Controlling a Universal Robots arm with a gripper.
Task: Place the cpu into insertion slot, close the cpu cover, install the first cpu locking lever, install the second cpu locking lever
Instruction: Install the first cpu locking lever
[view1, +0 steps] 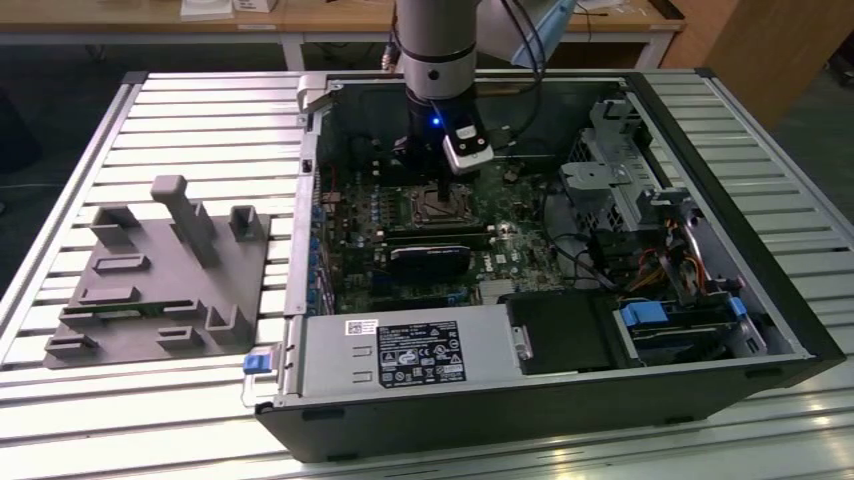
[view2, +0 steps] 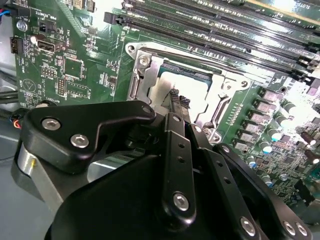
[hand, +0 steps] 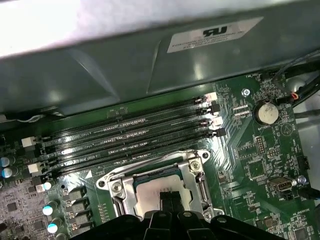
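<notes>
Black gripper (view2: 179, 102) linkages crowd the lower half of the second wrist view, their bolted arms running up to two slim fingertips (view2: 174, 96) that stand close together, nearly shut, directly over the cpu (view2: 167, 90). Whether the tips press on the chip or hold just above it, I cannot tell; nothing is held between them.

In the exterior view an open black computer case (view1: 787, 335) lies on its side on a slatted metal table (view1: 200, 100) and takes up the middle and right of the frame. Inside it sit a green motherboard (view1: 514, 250), a silver power supply (view1: 387, 355) with a label at the lower middle, a drive bay with blue tabs (view1: 661, 315) at the lower right, and bundled cables (view1: 674, 240) at the right. The arm (view1: 437, 45) comes down from the top centre into the case, above the socket.

The cpu lies flat in the insertion slot (hand: 162, 192), its pale metal top seen through the square opening of the cpu cover (hand: 192, 172), which lies down around it. In the first wrist view the socket is at the bottom centre, with the gripper's tips (hand: 170, 200) over the chip's near edge. Long black memory slots (hand: 130, 135) run just beside the socket across the middle of the frame, and a coin battery (hand: 266, 113) sits at the right.

A grey moulded fixture tray (view1: 154, 285) rests on the table at the exterior view's left, close beside the case.
</notes>
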